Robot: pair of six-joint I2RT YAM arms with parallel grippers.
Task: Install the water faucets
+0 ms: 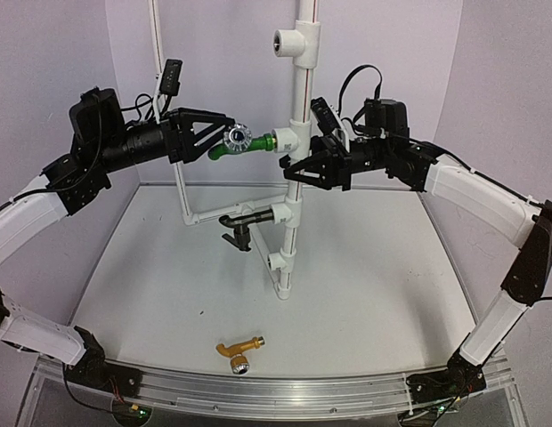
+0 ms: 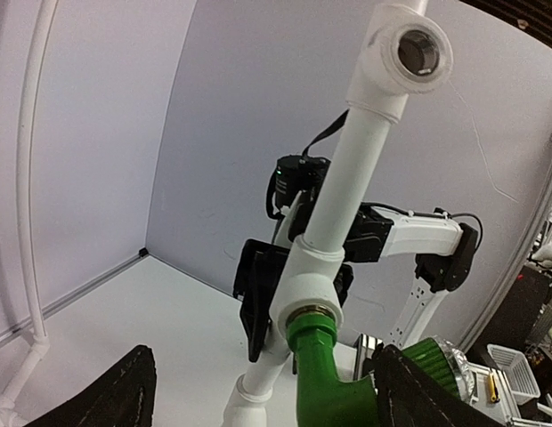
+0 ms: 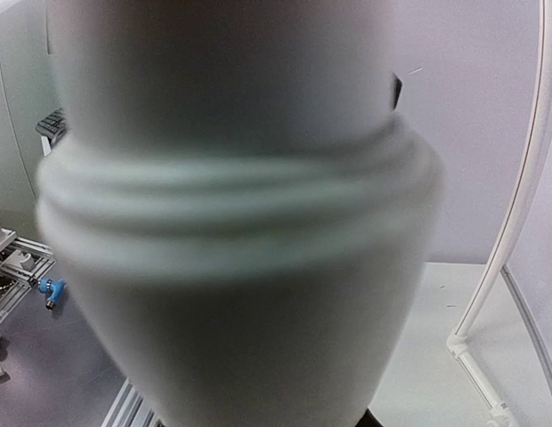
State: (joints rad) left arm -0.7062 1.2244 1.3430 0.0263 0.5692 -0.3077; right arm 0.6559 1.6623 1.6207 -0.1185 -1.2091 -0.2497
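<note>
Green plastic water faucet (image 1: 251, 140) with a curved spout and silver-capped knob sits between the spread fingers of my left pincer (image 1: 224, 137), which is not pinching it. It looks light, rigid and rather slick, so I'd grip the body beside the knob. Its long axis lies level, spout curling down at the left, threaded end pointing right into the white plastic tee fitting (image 1: 288, 139). My right pincer (image 1: 292, 169) is pressed together on the white upright pipe (image 1: 299, 89) just below that tee.
</note>
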